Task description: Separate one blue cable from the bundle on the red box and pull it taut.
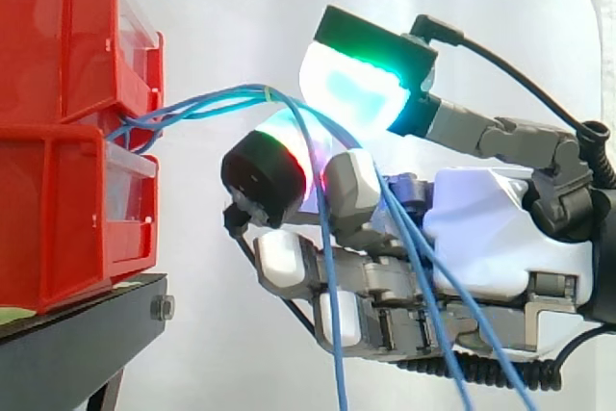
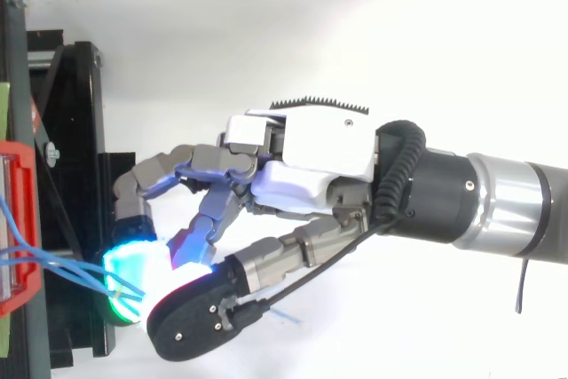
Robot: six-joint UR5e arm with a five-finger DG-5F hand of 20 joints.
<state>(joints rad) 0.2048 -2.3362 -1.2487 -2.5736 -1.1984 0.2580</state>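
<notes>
Beside the box (image 1: 58,218), hand (image 1: 481,218) pinches several cables (image 1: 207,103): separation step; next, isolate one and pull taut.

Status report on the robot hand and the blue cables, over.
Hand pinching thin blue cables between glowing pads. Several strands together, none separated; ends hang over hand. Only the cables between hand and red plastic bins.
</notes>
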